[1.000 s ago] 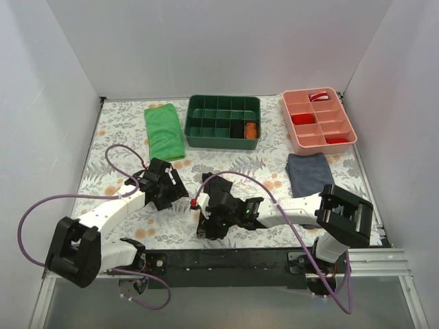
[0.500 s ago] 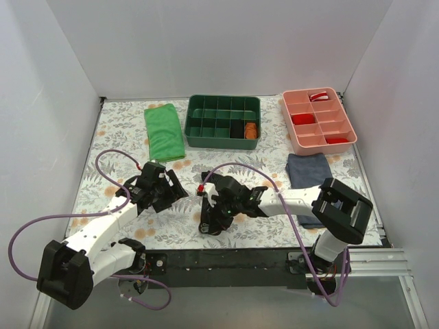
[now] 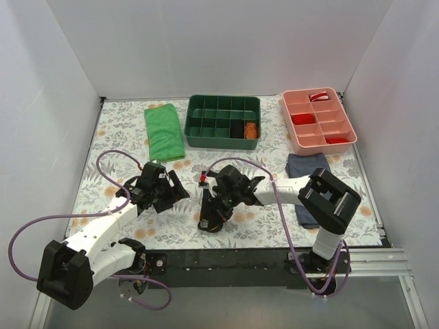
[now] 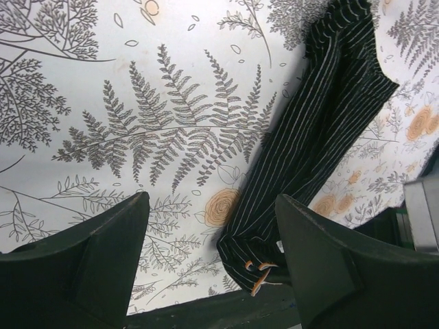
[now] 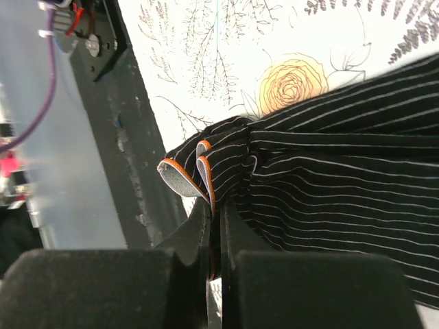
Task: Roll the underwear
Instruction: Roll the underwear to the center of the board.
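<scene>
The underwear point(image 4: 312, 137) is black with pale pinstripes, gathered into a long narrow strip on the flowered table. In the top view it point(image 3: 206, 221) lies near the front edge, between the arms. My right gripper point(image 5: 216, 233) is shut on its end, pinching the grey, orange-edged waistband point(image 5: 180, 179); this gripper also shows in the top view point(image 3: 214, 204). My left gripper point(image 4: 209, 253) is open and empty, its jaws wide apart over the table, with the strip's near end just inside the right finger point(image 4: 343, 267). In the top view it point(image 3: 171, 192) sits left of the underwear.
A bright green folded cloth point(image 3: 164, 132) lies at the back left. A green compartment tray point(image 3: 223, 122) and a pink compartment tray point(image 3: 319, 120) stand at the back. A navy folded garment point(image 3: 309, 171) lies at the right. A black rail point(image 3: 226, 259) runs along the front edge.
My right gripper has moved away from the front edge and swung with the underwear in it, drawing the cloth into a strip. My left gripper has barely moved.
</scene>
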`<control>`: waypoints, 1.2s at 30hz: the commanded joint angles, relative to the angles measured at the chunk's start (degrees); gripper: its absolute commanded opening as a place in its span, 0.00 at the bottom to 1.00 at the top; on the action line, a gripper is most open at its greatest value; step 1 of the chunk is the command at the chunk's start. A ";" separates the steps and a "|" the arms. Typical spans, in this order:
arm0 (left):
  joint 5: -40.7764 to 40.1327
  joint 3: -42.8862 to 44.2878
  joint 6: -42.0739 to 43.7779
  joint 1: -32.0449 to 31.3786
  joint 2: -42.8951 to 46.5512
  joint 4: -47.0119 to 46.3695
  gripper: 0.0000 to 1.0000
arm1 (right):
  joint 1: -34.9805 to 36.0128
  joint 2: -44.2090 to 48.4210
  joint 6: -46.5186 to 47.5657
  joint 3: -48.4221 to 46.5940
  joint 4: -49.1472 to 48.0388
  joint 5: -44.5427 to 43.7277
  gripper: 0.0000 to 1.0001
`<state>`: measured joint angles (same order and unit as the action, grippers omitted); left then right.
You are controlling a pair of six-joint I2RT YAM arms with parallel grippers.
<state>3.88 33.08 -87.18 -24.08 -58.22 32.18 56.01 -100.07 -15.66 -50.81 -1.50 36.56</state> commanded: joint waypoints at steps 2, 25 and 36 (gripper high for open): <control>3.32 -0.91 1.48 0.26 2.84 -2.91 0.73 | -2.74 -1.97 -2.53 -2.36 0.27 8.33 0.01; 12.64 -2.67 2.36 -0.36 6.71 -5.38 0.65 | -5.82 -9.61 -8.07 -6.15 2.90 14.33 0.01; 16.69 -2.58 0.00 -4.75 9.35 -5.29 0.66 | -6.61 -13.39 -13.51 -4.74 -1.14 13.28 0.01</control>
<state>18.24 31.07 -85.56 -26.48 -51.09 27.35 49.84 -111.20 -27.20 -56.99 -0.23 51.64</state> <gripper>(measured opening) 0.662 0.057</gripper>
